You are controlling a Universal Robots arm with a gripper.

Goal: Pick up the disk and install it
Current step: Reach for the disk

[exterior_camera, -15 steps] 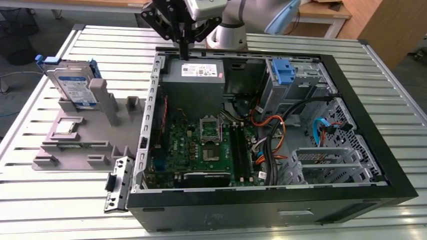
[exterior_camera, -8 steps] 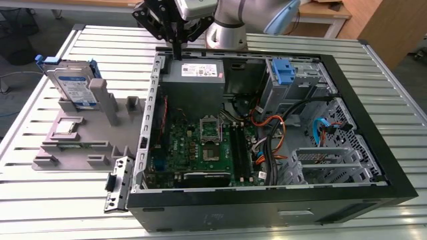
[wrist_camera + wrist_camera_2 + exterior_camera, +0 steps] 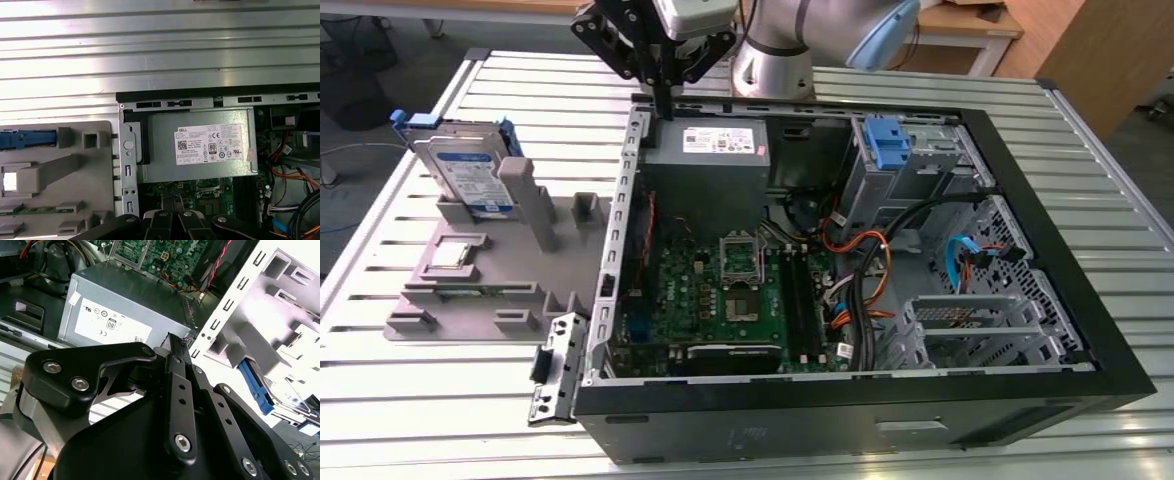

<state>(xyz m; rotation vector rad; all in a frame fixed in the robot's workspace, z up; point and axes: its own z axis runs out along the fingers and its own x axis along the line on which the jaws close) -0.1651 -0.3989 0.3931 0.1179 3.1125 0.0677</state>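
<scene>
Upper left of the frame: disk point(image 3: 464, 172) standing on edge in a gray holder point(image 3: 467, 290), white-and-blue label toward the camera, blue carrier around it. Top centre: gripper point(image 3: 663, 110) hanging over the upper left corner of an open computer case point(image 3: 827, 415), fingers point(image 3: 663, 92) pressed together into 1 thin dark bar, tip just above the case rim beside the gray power supply point(image 3: 707, 170). Holding nothing, well apart from the disk. Just right of it, silver arm base point(image 3: 771, 65). Inside the case: green board point(image 3: 720, 290) in the middle, upright blue latch point(image 3: 886, 142) at upper right, orange and blue cables point(image 3: 950, 262) on the right. Under everything, slatted metal table point(image 3: 400, 400).
</scene>
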